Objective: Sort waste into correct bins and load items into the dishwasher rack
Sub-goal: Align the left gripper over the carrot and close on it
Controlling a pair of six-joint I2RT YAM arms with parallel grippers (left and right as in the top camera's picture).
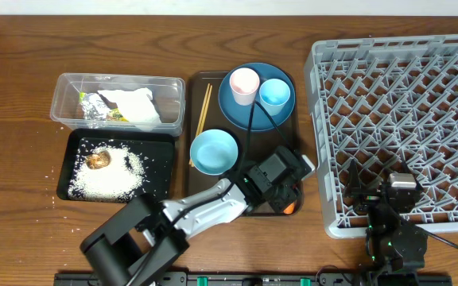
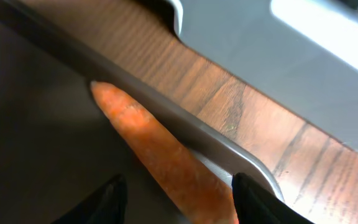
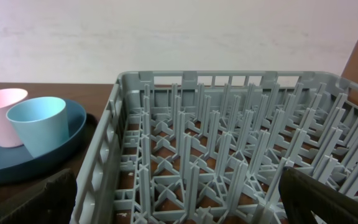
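My left gripper (image 1: 286, 199) is partly open, low over the near right corner of the brown serving tray (image 1: 213, 83). In the left wrist view its fingers (image 2: 182, 205) straddle the orange carrot (image 2: 160, 155), which lies against the tray's rim; a bit of it shows in the overhead view (image 1: 291, 209). My right gripper (image 1: 398, 189) is open and empty above the front edge of the grey rack (image 1: 420, 95). The pink cup (image 1: 244, 85) and light blue cup (image 1: 274, 94) stand on the dark-blue plate (image 1: 233, 111). The bowl (image 1: 214, 152) and chopsticks (image 1: 203, 111) lie on the tray.
The clear tub (image 1: 70, 87) holds tissue (image 1: 137, 107), foil wrapper (image 1: 95, 107) and packet (image 1: 116, 116). The black tray (image 1: 161, 163) holds rice (image 1: 110, 175) and a brown lump (image 1: 97, 160). A few rice grains lie on the table left of it. The right wrist view shows the rack's grid (image 3: 229, 143).
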